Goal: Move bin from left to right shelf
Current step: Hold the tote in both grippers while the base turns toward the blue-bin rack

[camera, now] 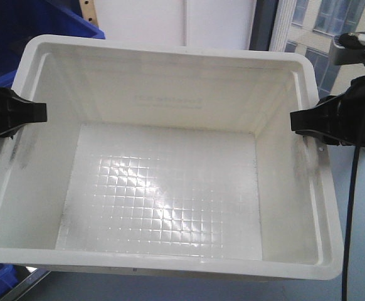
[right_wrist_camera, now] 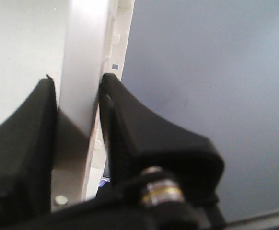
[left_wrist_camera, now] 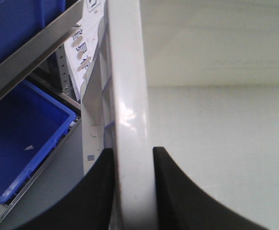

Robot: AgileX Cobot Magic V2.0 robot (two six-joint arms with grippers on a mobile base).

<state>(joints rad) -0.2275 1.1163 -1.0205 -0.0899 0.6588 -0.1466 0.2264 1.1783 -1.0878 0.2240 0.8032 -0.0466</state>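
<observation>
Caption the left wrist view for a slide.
Left tool grips the white bin by its rim; a blue tote sits below left.

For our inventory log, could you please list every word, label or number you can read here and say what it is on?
None is legible.
Faint print on the far wall of the bin: too blurred to read.
Black marks on a white label on the rack: cropped at the frame edge, unreadable.

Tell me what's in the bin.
The bin is empty, grid floor bare. The left gripper and right gripper each clamp a side wall, one finger inside. Its near rim hides the near wall.
</observation>
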